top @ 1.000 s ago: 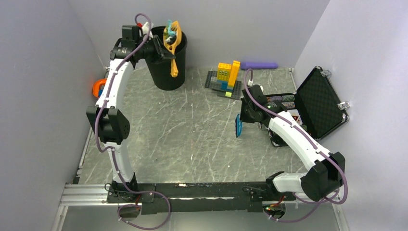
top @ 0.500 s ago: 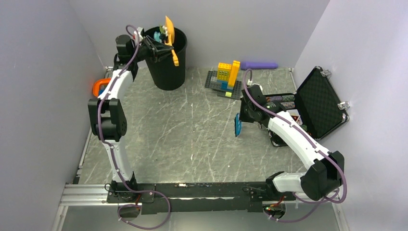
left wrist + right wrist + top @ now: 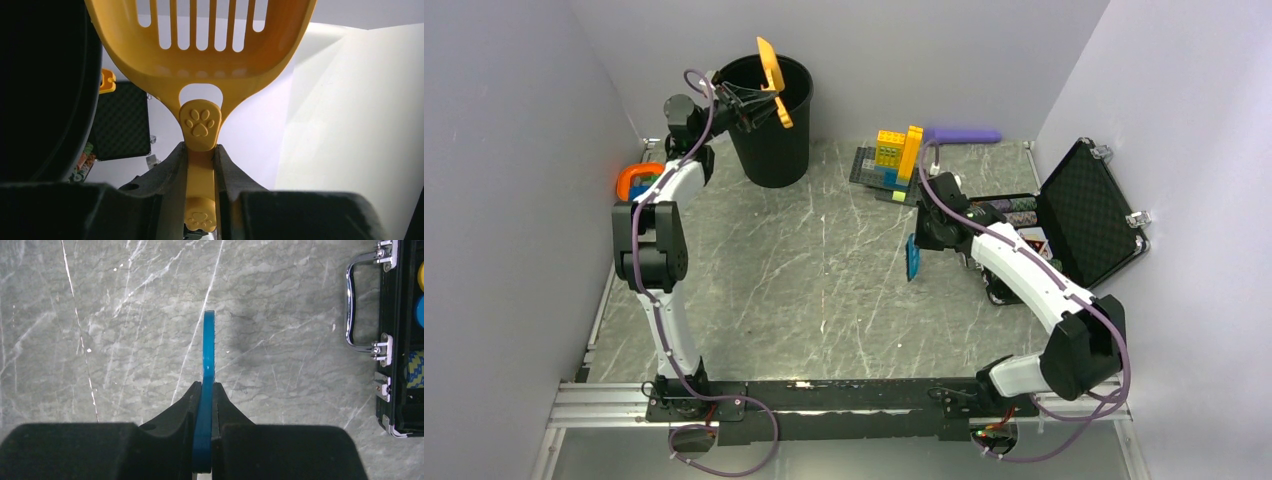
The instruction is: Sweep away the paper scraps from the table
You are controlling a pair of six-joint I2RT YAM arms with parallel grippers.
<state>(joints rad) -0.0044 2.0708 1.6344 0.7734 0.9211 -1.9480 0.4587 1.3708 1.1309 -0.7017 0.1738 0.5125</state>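
Observation:
No paper scraps show on the grey-green marble table (image 3: 824,270). My left gripper (image 3: 746,105) is shut on the handle of an orange slotted scoop (image 3: 771,67), held tipped up over the black bin (image 3: 774,120); the scoop (image 3: 200,60) is empty in the left wrist view, its handle between the jaws of the left gripper (image 3: 200,155). My right gripper (image 3: 922,240) is shut on a flat blue scraper (image 3: 912,257), held edge-on a little above the table (image 3: 125,315) right of centre. In the right wrist view the scraper (image 3: 207,355) sticks out of the right gripper (image 3: 203,390).
A brick model on a dark baseplate (image 3: 889,160) and a purple object (image 3: 964,134) stand at the back. An open black case (image 3: 1079,210) with poker chips lies at the right; its metal handle (image 3: 360,305) shows in the right wrist view. An orange item (image 3: 636,180) is by the left edge.
My left gripper has tipped the scoop up over the bin; the scraps that lay in it are gone from it. My right gripper with the scraper has shifted slightly left.

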